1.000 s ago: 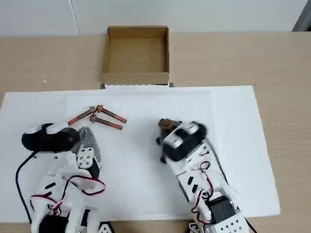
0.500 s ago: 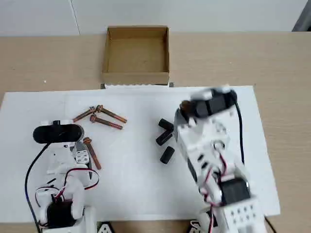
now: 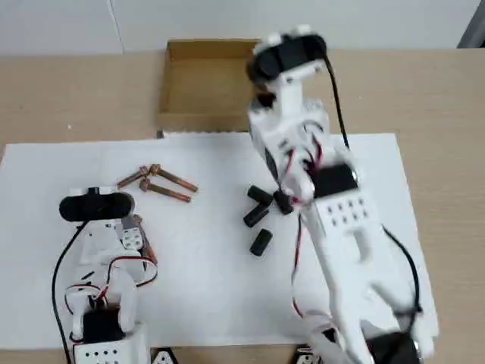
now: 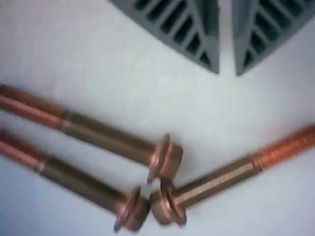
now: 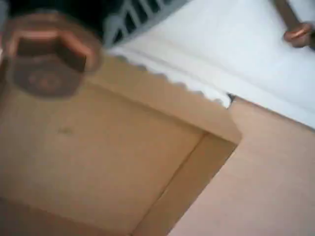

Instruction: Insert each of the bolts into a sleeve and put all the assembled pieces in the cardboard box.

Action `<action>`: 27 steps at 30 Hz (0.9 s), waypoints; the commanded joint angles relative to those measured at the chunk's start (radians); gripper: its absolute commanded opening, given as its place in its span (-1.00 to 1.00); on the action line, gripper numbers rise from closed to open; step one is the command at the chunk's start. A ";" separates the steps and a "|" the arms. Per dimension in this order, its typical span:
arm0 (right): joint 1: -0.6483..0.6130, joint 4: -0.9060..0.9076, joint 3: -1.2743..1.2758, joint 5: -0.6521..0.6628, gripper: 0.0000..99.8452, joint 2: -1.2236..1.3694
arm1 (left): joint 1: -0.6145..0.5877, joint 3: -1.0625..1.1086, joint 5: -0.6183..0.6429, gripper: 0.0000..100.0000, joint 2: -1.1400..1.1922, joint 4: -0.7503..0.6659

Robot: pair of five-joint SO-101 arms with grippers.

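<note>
Since the right gripper (image 5: 83,22) has its fingers clamped on the assembled piece (image 5: 47,59), a copper hex-head bolt seated in a black sleeve, and hangs above the open brown cardboard box (image 3: 211,121), the step in hand looks like the drop. In the high view the box sits at 12 o'clock on the wooden table (image 3: 439,91), and the arm stretches up to the box's 3 o'clock side. The right wrist view shows the bolt head over the box floor but close to a wall, with the box corner not far off.

To do this well, the arm would best carry the piece toward the middle of the floor and lower it below the rim before parting the fingers. That way it cannot catch on the wall or bounce out onto the white paper sheet (image 3: 212,288). A slow, full opening should let the piece fall flat rather than tip. The bolt could slip from its sleeve if it lands hard.

At 7 o'clock the left gripper (image 4: 224,51) hovers just beside three loose copper bolts (image 3: 155,180). Its grey fingers are drawn almost together with only a slit between them, and they hold nothing. Black cylindrical sleeves (image 3: 258,216) lie near the sheet's centre, awaiting those bolts.
</note>
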 commanded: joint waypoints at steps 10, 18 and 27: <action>0.004 -0.200 -0.473 0.172 -0.99 0.487 | 0.000 -0.007 -0.006 -0.99 -0.008 -0.017; 0.005 -0.292 -0.652 0.287 -0.98 0.730 | 0.000 -0.007 -0.006 -0.99 -0.008 -0.017; 0.005 -0.280 -0.793 0.285 -0.68 0.891 | 0.000 -0.007 -0.006 -0.99 -0.008 -0.017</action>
